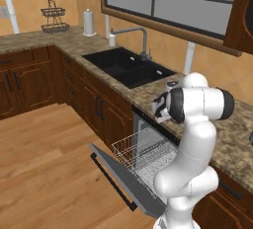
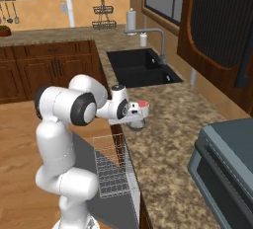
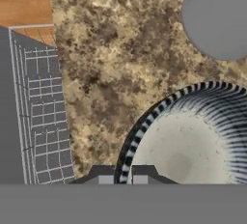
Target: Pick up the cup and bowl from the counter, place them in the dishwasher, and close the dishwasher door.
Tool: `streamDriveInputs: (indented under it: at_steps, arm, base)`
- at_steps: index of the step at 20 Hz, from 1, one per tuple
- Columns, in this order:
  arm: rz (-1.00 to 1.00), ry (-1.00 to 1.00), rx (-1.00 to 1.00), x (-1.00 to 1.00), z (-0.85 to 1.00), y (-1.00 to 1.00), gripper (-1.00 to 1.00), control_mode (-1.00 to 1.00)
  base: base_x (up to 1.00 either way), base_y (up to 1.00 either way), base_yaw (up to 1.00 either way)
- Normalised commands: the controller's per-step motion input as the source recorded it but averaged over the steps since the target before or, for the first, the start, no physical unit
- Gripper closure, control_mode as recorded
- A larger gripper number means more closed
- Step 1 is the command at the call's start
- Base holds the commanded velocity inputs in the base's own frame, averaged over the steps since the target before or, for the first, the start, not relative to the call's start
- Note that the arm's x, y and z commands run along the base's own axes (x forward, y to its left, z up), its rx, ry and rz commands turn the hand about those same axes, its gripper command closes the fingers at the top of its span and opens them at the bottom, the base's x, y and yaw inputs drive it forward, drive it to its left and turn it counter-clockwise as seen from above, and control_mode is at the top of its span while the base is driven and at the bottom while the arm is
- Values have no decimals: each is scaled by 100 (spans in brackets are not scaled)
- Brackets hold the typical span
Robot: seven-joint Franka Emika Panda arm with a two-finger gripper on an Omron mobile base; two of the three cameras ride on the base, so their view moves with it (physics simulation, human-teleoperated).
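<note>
One bowl [image 3: 193,141] and one cup [image 2: 142,105] sit on the surface [image 2: 173,124], close beside each other near its front edge. The hand [image 3: 123,177] is down at the bowl, its two fingertips [image 3: 103,178] clenched on the striped rim. Below, one dishwasher door [image 1: 123,181] hangs open, one white wire rack [image 1: 141,156] pulled out above it.

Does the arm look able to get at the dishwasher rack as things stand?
Probably yes. The door hangs open and the rack is pulled out, just below the counter edge beside the gripper, which is shut on the bowl rim.
</note>
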Motion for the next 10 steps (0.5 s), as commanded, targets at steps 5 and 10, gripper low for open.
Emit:
streamDriveInputs:
  at_steps: [5,10]
  arm:
    - [0,0,0,-75,11,76,100,-100]
    - [0,0,0,-57,3,100,100,-100]
  base:
    - [0,0,0]
    - [0,0,0]
